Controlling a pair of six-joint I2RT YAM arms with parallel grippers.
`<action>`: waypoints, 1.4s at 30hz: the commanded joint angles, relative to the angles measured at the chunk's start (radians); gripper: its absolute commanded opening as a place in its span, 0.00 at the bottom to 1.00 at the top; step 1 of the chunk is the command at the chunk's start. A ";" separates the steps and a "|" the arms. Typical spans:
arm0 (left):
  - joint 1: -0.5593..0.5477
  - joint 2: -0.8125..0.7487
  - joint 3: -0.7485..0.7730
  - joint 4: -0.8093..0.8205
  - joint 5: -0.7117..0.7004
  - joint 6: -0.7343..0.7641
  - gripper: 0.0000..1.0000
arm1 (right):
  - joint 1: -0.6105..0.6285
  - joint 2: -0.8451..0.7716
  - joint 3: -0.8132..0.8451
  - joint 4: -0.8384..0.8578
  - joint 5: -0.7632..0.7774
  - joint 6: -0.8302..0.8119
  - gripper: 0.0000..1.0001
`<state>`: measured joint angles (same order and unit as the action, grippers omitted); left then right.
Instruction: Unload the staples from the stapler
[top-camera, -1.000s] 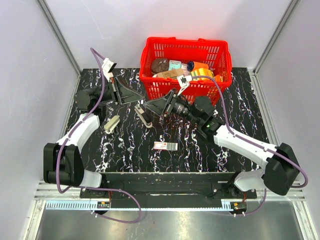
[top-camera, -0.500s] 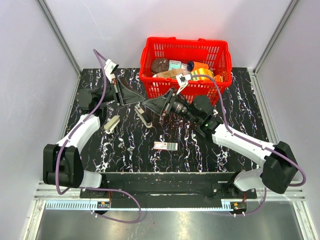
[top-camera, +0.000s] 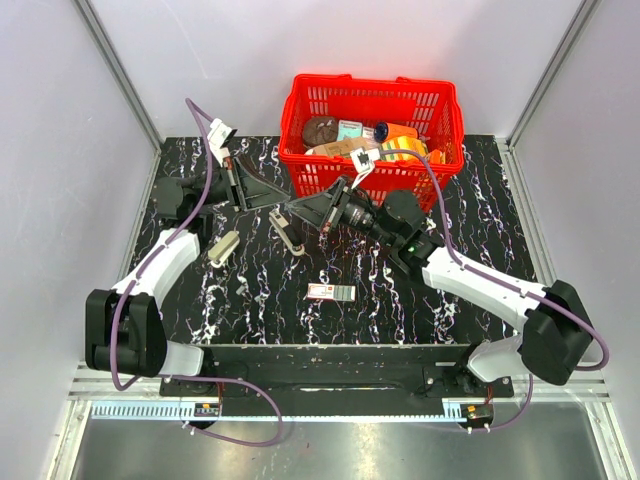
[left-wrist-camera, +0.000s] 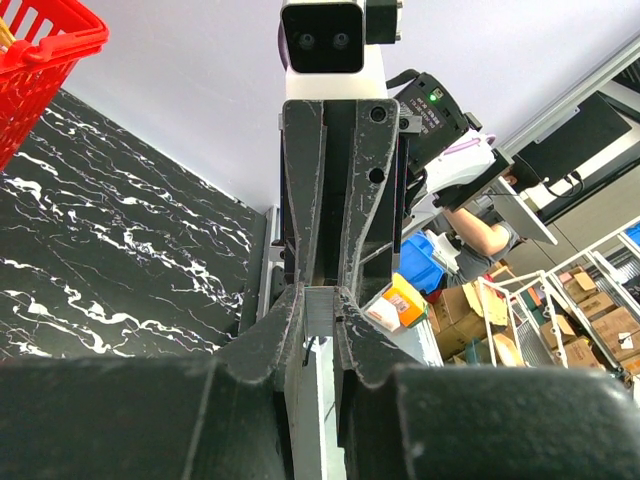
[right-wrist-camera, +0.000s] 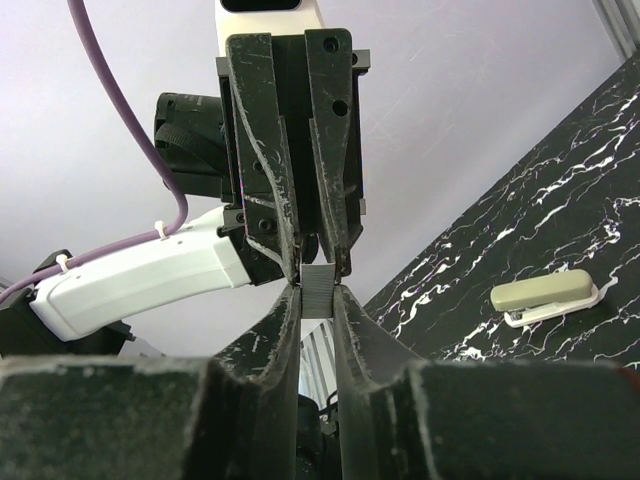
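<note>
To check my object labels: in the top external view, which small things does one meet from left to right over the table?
Stapler → silver metal piece → small labelled box. The red basket spans the last two in width, so it is left out.

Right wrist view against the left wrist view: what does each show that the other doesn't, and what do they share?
Only the right wrist view shows a beige-grey stapler lying on the black table. Only the left wrist view shows a corner of the red basket and cardboard boxes beyond the table edge. Both show the left gripper and right gripper tip to tip, each shut on one small grey strip.
</note>
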<state>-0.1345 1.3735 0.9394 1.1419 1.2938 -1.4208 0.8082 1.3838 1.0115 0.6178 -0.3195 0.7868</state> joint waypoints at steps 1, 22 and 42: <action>-0.010 -0.030 0.010 0.018 -0.014 0.020 0.11 | -0.004 0.011 0.048 0.063 -0.035 0.011 0.18; -0.167 0.074 0.164 -1.541 -0.592 1.720 0.54 | -0.004 -0.219 -0.126 -0.731 0.341 -0.126 0.03; -0.551 0.343 0.084 -1.285 -1.008 1.835 0.44 | -0.004 -0.397 -0.272 -1.072 0.530 -0.024 0.01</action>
<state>-0.6537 1.6768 1.0294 -0.2119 0.3962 0.3927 0.8047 1.0561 0.7433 -0.3775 0.1345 0.7399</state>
